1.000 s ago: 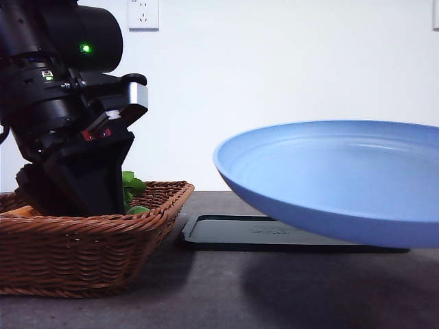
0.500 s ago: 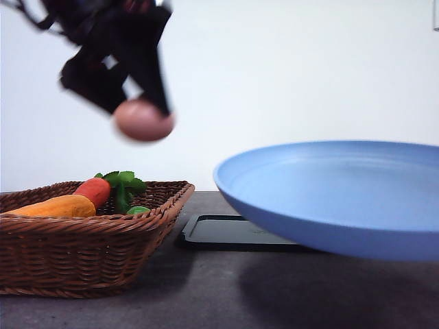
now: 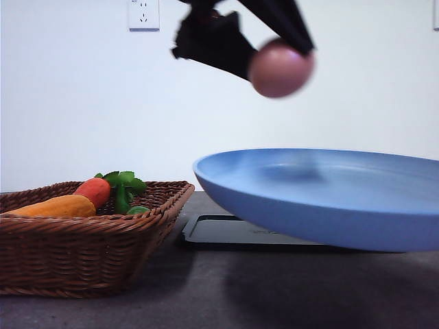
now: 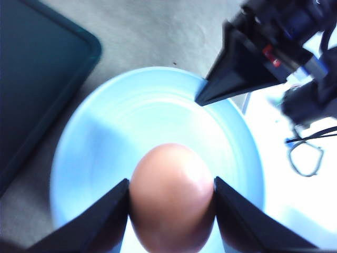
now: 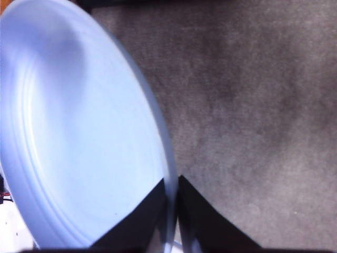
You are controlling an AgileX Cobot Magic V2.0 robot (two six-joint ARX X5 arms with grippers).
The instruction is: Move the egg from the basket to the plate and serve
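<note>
While the left gripper (image 3: 288, 58) hangs above the table, it grips the egg (image 3: 281, 68) between its two dark fingers (image 4: 100, 221), one pressing each side of the shell at about its widest part. From the left wrist camera the egg (image 4: 171, 197) sits directly over the bowl of the plate (image 4: 105, 137). It is not touching the plate; there is clear air between them in the front view.

The plate (image 3: 322, 195) is itself off the table, tilted a little. The right gripper (image 5: 172, 203) is pinched on the plate's rim (image 5: 167, 174), one finger above and one below. A black tray (image 3: 233, 233) lies flat on the table underneath.

The basket (image 3: 82, 240) stands well to the left with orange and red toy vegetables (image 3: 68, 201) and some green leaves in it; no egg in it now.

Handling, as I judge it: the egg looks smooth, rounded and light (real or a toy, I cannot say), so it is likely to slip or roll. A hold across the middle, as here, seems best; near the ends it would squirt out. Set down on a sloped, matte plate, it would probably roll toward the low side. The plate looks stiff, and an edge pinch leaves it free to sag or swing.
</note>
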